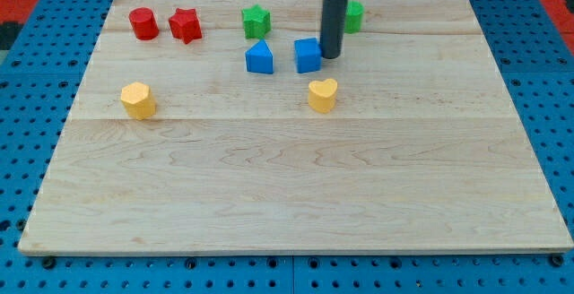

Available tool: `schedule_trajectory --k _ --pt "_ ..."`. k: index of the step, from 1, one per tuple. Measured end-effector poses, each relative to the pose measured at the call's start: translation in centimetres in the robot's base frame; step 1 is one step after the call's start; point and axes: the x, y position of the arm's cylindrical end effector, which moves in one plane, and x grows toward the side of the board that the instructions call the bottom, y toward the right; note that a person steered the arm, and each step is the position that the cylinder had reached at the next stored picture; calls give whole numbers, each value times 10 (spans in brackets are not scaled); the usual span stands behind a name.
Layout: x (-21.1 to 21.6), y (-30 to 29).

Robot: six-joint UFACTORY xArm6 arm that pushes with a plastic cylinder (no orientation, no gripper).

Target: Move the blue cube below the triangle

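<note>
The blue cube [308, 55] sits on the wooden board in the upper middle of the view. The blue triangle block [259, 58] lies just to its left, with a small gap between them. My tip [330, 56] is down at the cube's right side, touching or almost touching it. The dark rod rises from there to the view's top and hides part of a green block [353, 16] behind it.
A yellow heart [323, 95] lies just below the cube. A green star [256, 21] is above the triangle. A red cylinder [143, 23] and red star [185, 25] sit at the upper left. A yellow block [138, 99] is at the left.
</note>
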Motion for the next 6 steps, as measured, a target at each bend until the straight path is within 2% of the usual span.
schedule_trajectory --k 2,3,4,6 --pt "64 -52" --pt "44 -15" --pt "15 -9" --pt "48 -49"
